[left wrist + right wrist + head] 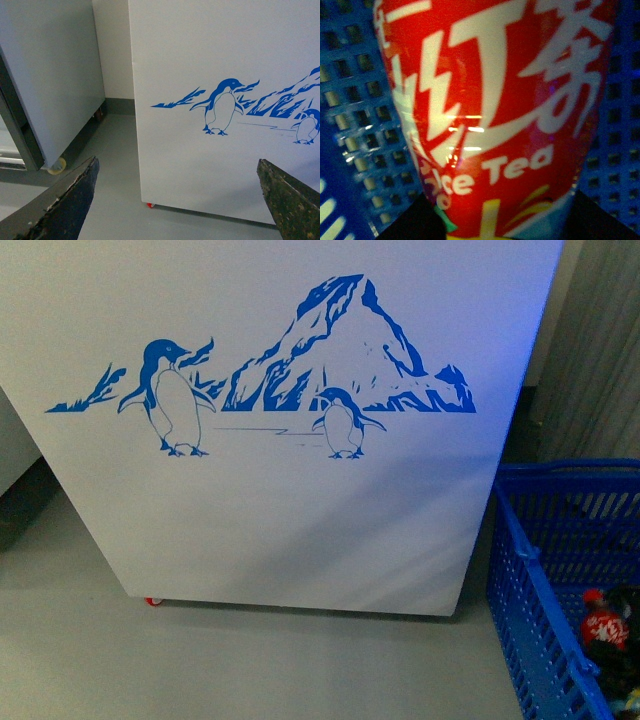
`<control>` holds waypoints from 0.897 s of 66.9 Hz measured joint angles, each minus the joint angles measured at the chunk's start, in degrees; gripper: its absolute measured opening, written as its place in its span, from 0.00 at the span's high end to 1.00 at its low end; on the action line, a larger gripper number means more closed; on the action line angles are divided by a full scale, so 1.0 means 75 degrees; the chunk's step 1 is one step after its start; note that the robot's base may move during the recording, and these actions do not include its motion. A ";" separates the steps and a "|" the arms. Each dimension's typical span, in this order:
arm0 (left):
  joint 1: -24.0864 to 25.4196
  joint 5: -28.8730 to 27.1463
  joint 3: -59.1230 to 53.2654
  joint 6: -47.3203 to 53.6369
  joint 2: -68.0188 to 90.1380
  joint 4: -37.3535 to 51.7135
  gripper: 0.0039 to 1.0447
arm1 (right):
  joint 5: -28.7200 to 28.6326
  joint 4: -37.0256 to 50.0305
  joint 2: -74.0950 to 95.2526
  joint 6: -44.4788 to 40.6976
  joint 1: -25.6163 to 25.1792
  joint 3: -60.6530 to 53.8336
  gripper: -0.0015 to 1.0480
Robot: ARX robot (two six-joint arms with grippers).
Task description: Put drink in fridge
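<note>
The fridge [300, 520] is a white chest cooler whose side panel, with blue penguins and a mountain, fills the front view; its lid is out of view. It also shows in the left wrist view [200, 165]. The drink [495, 115] fills the right wrist view: a red label with white characters and "Ice Tea". My right gripper [500, 227] is shut on it inside the blue basket. In the front view the drink [603, 625], with its red cap, shows low in the basket at far right. My left gripper [180, 210] is open and empty, facing the fridge's lower corner.
A blue plastic basket [540, 570] stands on the grey floor right of the fridge; its mesh wall [350, 110] surrounds the bottle. A tall grey cabinet [50, 75] stands left of the fridge. A red castor [153, 601] sits under the fridge's corner.
</note>
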 joint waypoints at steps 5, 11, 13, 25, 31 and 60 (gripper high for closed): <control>0.0000 0.0000 0.0000 0.0000 0.0000 0.0000 0.08 | 0.0026 0.0224 -0.1052 -0.0119 -0.0035 -0.0632 0.64; 0.0000 0.0000 0.0000 0.0000 0.0000 0.0000 0.08 | -0.0169 0.0172 -0.2515 -0.0216 -0.0119 -0.1317 0.65; 0.0000 0.0000 0.0000 0.0000 0.0000 0.0000 0.08 | -0.0224 0.0125 -0.2955 -0.0233 -0.0137 -0.1510 0.65; 0.0000 0.0000 0.0000 0.0000 0.0000 0.0000 0.08 | -0.0688 -0.0557 -0.6199 -0.0428 -0.0268 -0.2780 0.65; 0.0000 0.0000 0.0000 0.0000 0.0000 0.0000 0.08 | -0.0874 -0.0895 -0.7679 -0.0431 -0.0306 -0.3229 0.65; 0.0000 0.0000 0.0000 0.0000 0.0000 0.0000 0.08 | -0.1373 -0.1647 -1.4539 -0.0189 -0.0210 -0.3920 0.65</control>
